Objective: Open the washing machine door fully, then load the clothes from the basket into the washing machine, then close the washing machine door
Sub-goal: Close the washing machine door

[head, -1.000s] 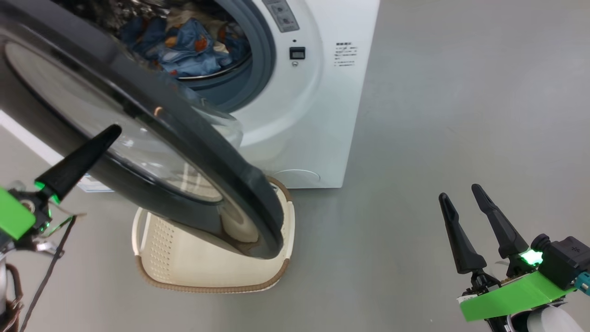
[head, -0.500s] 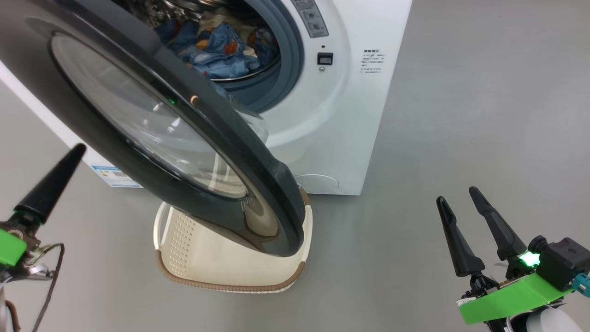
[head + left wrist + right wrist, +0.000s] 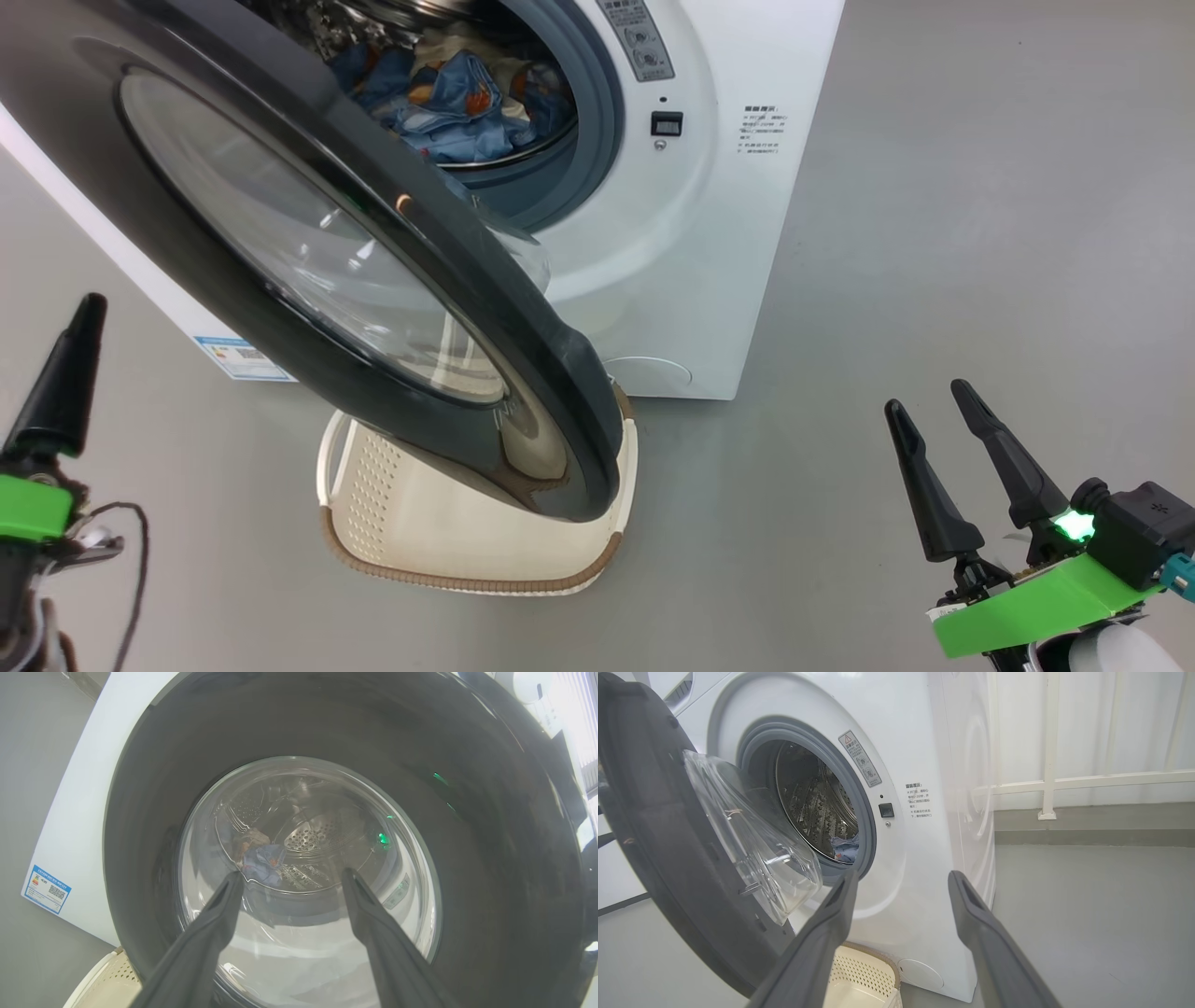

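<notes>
The left pincer is now standing apart and empty, having just opened and drawn back from the door, which is hanging half-swung straight ahead. Beyond it, the clothes are lying in the washer. The basket is looking empty beneath the door. The right pincer is idling apart. Loading seems done, so only closing is remaining.

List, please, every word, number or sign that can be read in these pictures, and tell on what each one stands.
Nothing can be quoted; all print is too small or blurred.
Grey sticker by the drum opening: a warning triangle, text unreadable.
Dark printed lines on the washing machine front: unreadable.
Blue label low on that front: a square code pattern, text unreadable.
</notes>
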Motion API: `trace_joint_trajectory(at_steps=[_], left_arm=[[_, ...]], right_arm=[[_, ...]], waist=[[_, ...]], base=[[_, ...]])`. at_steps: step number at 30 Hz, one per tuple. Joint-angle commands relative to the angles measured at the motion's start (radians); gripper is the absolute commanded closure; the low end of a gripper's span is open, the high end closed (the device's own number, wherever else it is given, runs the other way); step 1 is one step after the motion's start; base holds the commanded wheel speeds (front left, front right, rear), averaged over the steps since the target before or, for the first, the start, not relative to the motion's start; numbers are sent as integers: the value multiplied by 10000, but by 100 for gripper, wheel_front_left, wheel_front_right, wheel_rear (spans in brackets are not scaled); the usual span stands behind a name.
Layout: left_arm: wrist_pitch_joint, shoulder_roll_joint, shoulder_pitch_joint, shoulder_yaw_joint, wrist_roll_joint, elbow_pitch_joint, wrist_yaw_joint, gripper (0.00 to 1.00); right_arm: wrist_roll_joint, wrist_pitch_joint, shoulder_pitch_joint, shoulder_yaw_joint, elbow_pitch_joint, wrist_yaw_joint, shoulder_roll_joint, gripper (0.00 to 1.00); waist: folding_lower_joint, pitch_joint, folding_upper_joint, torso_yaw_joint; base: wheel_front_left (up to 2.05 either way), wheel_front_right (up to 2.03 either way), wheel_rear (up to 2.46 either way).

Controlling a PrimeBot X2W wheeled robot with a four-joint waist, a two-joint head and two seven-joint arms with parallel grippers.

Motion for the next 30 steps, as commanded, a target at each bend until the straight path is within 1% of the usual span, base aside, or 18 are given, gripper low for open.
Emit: trace_joint_trajectory(at_steps=[1,4,9,14,23,30], left_arm=[[-173,332,-53,228,120,-227,-62,0],[-752,311,72,29,251,-215,-64,0],[-1646,231,239,-135,168,-105,-65,0],[-2216,230,421,-428,-21,0,-66,0],[-3387,332,802,-1038,-41,111,-66,0],[-4044,395,1175,-1396,-166,99,-66,0]], right_arm=[[-82,-80,38,168,-238,56,-139,0],[-82,-80,34,161,-237,56,-130,0],[-82,-80,56,145,-237,56,-99,0],[-95,-80,65,123,-246,56,-89,0],[-90,-80,6,140,-226,56,-98,0],[-90,-80,32,140,-220,56,-86,0]], waist=[[0,12,0,-10],[0,33,0,-22],[0,37,0,-21],[0,68,0,27],[0,67,0,87],[0,38,0,95]], base=[[0,0,0],[0,0,0],[0,0,0],[0,0,0],[0,0,0],[0,0,0]])
